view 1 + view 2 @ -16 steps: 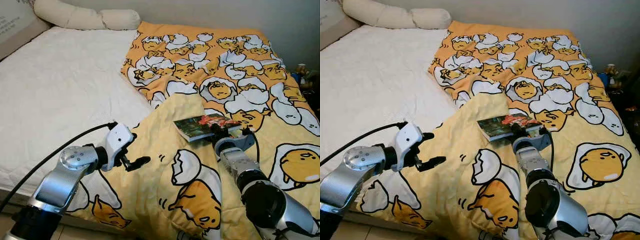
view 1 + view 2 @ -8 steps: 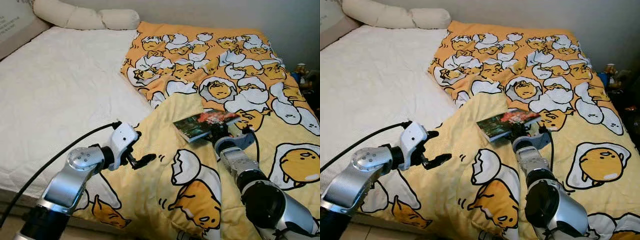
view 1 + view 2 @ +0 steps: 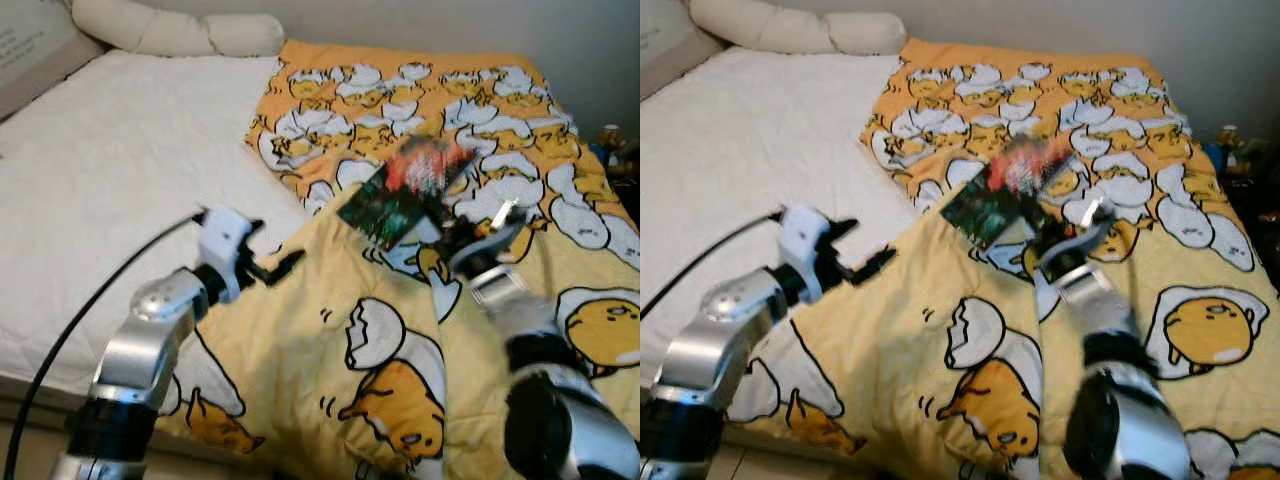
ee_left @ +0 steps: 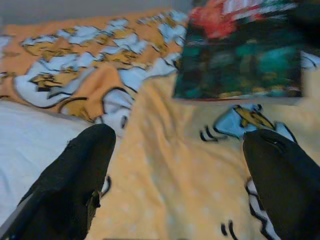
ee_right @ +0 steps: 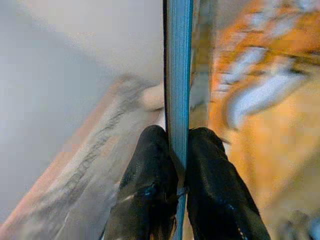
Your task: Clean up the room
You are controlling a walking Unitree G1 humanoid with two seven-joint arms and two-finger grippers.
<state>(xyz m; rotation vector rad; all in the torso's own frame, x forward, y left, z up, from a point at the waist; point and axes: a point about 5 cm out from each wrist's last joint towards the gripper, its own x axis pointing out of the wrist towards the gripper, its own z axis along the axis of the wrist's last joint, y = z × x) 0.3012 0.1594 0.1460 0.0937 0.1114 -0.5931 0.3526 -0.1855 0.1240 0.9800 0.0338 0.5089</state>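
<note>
1. While the right gripper point(image 5: 176, 165) clamps the book point(image 3: 405, 190) by its edge, both black fingers point(image 5: 150, 170) press flat against the thin blue-grey edge, one on each side.
2. Book is lifted clear of the blanket point(image 3: 330, 350), tilted, cover facing the camera; dark green lower part, red upper part. Blurred in both eye views.
3. Book sits at about 1 o'clock from frame centre in the left eye view, above the yellow fold of the blanket, just at 11 o'clock of the right wrist.
4. Right arm point(image 3: 520, 330) runs from 5 o'clock up to the book, silver links blurred.
5. Left gripper point(image 4: 180, 165) has its fingers wide apart, holding nothing. Left wrist view shows one black finger point(image 4: 75, 185) at each side with yellow blanket between them, and the book beyond them at 1 o'clock.
6. Left arm point(image 3: 150, 340) comes in from 7 o'clock; white wrist housing hangs over the blanket's edge where it meets the white mattress point(image 3: 110, 170). Black cable point(image 3: 90, 310) loops from it down to 8 o'clock.
7. Blanket is orange and yellow with an egg-cartoon print, covering the right half of the bed, near corner folded over itself.
8. Long cream pillow point(image 3: 180, 30) lies along the head of the bed at 11 o'clock.
9. Small items at 3 o'clock beside the bed, too blurred to identify.
</note>
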